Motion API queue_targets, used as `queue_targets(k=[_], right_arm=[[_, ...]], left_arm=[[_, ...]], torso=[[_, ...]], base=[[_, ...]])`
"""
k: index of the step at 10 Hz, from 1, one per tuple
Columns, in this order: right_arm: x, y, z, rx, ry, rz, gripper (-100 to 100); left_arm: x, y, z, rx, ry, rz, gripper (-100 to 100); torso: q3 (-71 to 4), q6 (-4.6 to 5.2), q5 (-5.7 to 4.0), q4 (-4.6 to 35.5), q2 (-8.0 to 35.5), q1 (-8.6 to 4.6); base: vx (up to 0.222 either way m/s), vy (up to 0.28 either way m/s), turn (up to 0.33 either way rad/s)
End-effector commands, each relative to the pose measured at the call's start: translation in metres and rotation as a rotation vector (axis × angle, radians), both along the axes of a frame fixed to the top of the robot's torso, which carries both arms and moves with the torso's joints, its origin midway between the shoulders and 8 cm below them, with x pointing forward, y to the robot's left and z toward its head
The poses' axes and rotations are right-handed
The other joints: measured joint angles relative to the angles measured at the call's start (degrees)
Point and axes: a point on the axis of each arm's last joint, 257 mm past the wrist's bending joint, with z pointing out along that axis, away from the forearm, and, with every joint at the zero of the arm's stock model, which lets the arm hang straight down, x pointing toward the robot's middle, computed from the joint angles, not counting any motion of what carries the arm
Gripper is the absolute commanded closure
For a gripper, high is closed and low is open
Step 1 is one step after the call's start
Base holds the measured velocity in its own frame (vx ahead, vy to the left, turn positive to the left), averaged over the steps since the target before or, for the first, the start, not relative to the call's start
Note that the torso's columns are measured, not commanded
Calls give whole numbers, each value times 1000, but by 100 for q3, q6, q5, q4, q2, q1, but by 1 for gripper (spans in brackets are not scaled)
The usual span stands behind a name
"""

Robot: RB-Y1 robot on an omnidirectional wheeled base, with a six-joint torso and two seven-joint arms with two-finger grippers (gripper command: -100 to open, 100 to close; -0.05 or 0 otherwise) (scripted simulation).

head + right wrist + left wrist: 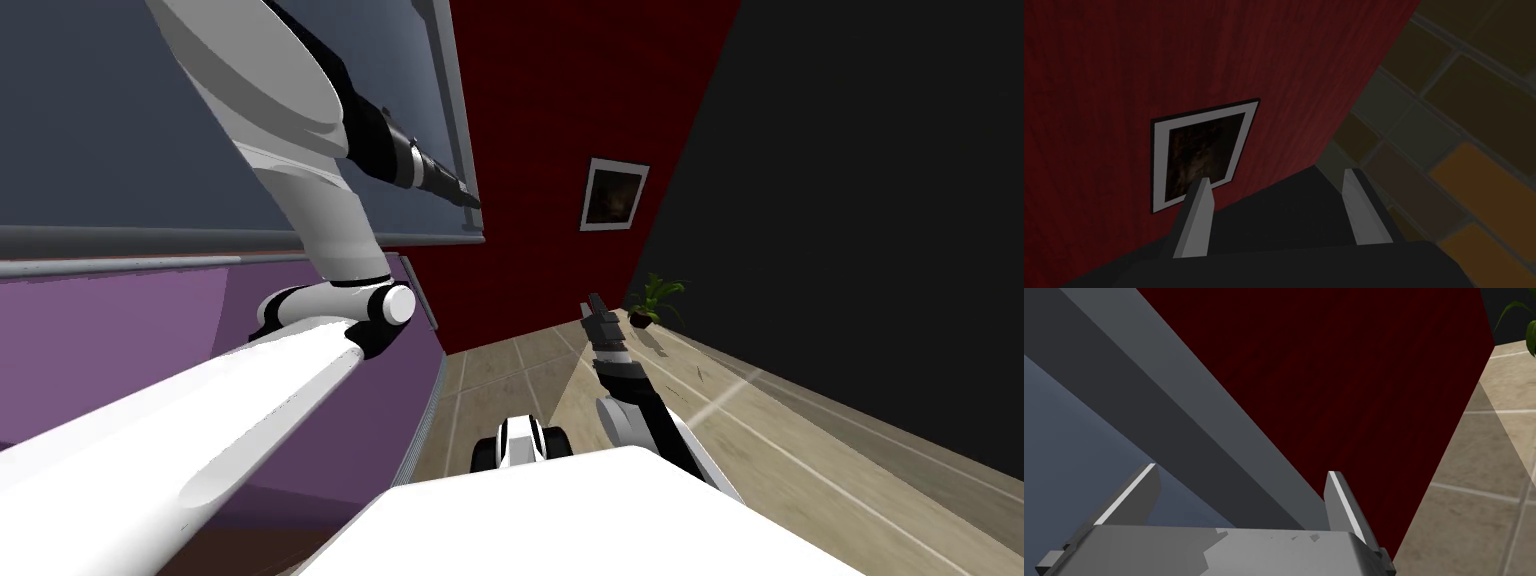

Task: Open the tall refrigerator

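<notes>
Grey edge band of the blue-grey refrigerator between the wide-open left fingers; right fingers open less wide.

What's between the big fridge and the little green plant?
In the head view, a dark red wall runs from the fridge to the plant, with a framed picture hanging on it. Tan floor tiles lie below it.

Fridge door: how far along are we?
Done: the left end effector is at the blue-grey refrigerator door, open fingers straddling the grey bar along its edge. In hand: the grasp, not yet closed. Left: clamp and pull; the door looks shut. The right end effector is open, low over the floor.
</notes>
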Motion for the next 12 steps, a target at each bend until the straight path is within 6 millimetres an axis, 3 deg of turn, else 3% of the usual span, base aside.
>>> queue_targets(k=[1,8,9,10,12], right_arm=[[0,0,0,0,0,0,0],[0,0,0,0,0,0,0],[0,0,0,0,0,0,0],[0,0,0,0,0,0,0],[0,0,0,0,0,0,0]], left_arm=[[-19,1,13,-3,2,3,-100],[-89,5,47,0,1,3,-100],[-81,5,42,-1,1,2,-100],[-82,6,42,-1,5,4,0],[-81,6,42,-1,6,5,0]], torso=[[-39,7,8,-31,-51,19],[28,20,-11,0,47,-24],[29,21,-13,1,49,-28],[26,23,-13,-4,48,-24],[17,21,-9,-7,32,-18]], base=[[123,-2,12],[106,-6,7],[35,-8,8],[7,0,3],[0,0,0]])
